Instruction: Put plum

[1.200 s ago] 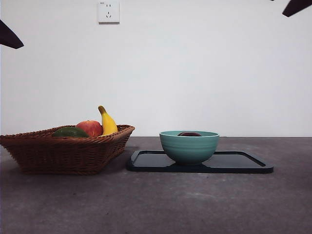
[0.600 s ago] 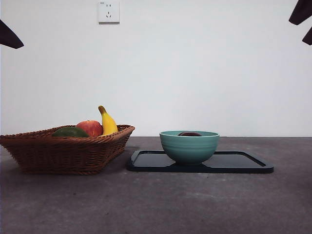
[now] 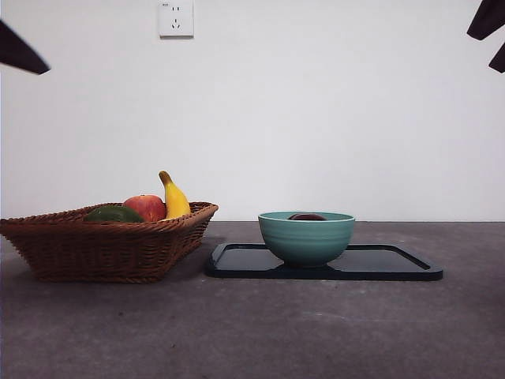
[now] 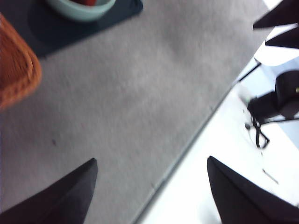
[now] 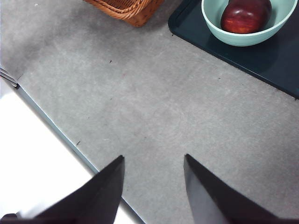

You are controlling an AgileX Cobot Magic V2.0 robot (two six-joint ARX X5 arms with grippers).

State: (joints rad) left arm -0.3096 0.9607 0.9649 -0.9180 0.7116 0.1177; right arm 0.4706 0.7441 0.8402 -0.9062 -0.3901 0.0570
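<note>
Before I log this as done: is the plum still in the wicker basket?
No, the plum lies inside the green bowl on the dark tray, apart from the basket.

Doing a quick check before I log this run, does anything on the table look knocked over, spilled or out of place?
Nothing stands out. The plum sits inside the teal bowl, which stands upright on the dark tray. The basket sits level, holding the apple, banana and green fruit. No spills show.
</note>
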